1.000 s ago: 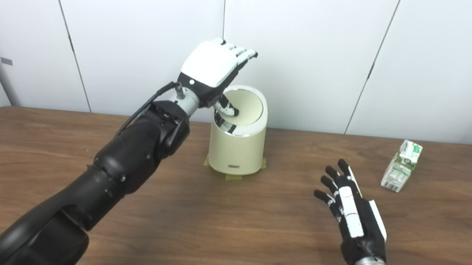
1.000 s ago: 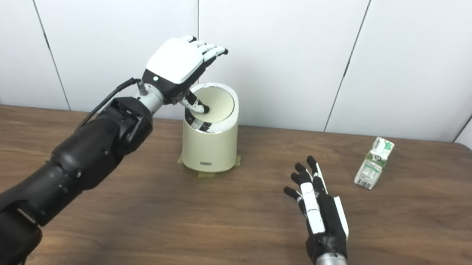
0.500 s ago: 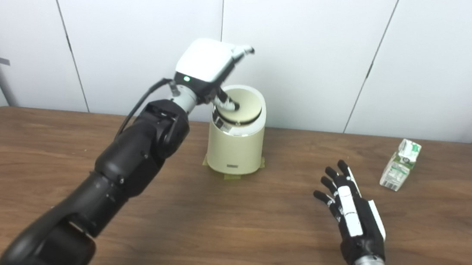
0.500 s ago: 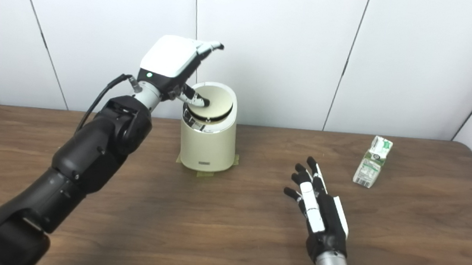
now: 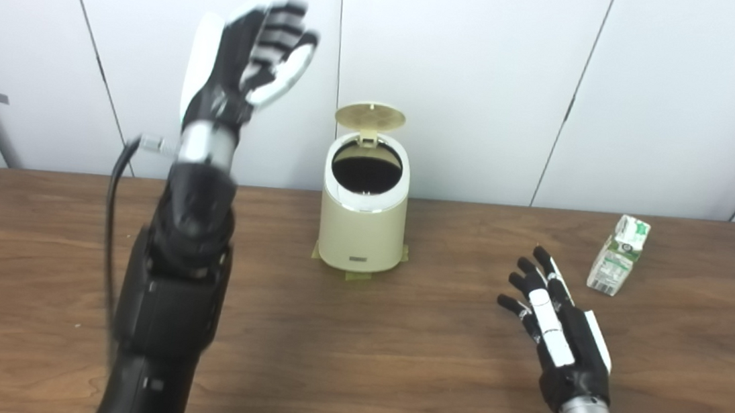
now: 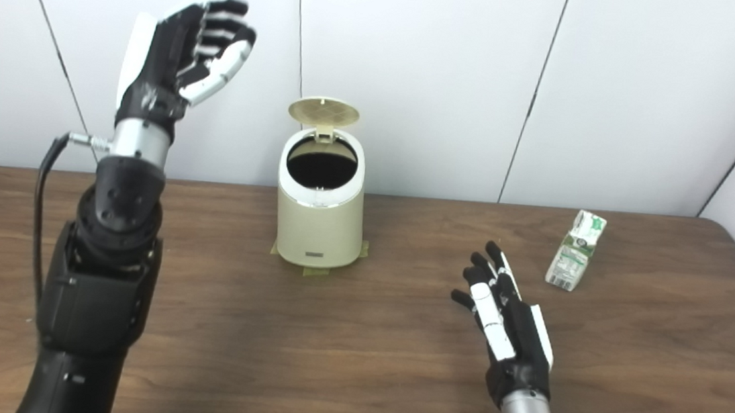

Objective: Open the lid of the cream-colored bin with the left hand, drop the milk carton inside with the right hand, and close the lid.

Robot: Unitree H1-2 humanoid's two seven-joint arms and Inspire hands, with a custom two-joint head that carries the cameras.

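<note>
The cream-colored bin (image 5: 362, 223) stands at the back middle of the table, taped down at its base. Its round lid (image 5: 370, 116) is swung up at the rear hinge, and the dark opening (image 5: 367, 170) shows. My left hand (image 5: 246, 63) is raised high to the left of the bin, well apart from it, palm turned towards me, fingers loosely curled and holding nothing. The milk carton (image 5: 618, 255) stands upright at the right back of the table. My right hand (image 5: 552, 319) hovers low over the table, open, fingers spread, short of the carton and to its left.
The brown wooden table (image 5: 354, 340) runs across the view, with white wall panels (image 5: 488, 76) close behind the bin. A black cable (image 5: 114, 209) hangs from my left wrist.
The lid has sprung from closed to upright. My left hand left the bin top and swung up and to the left. My right hand edged slightly towards the carton.
</note>
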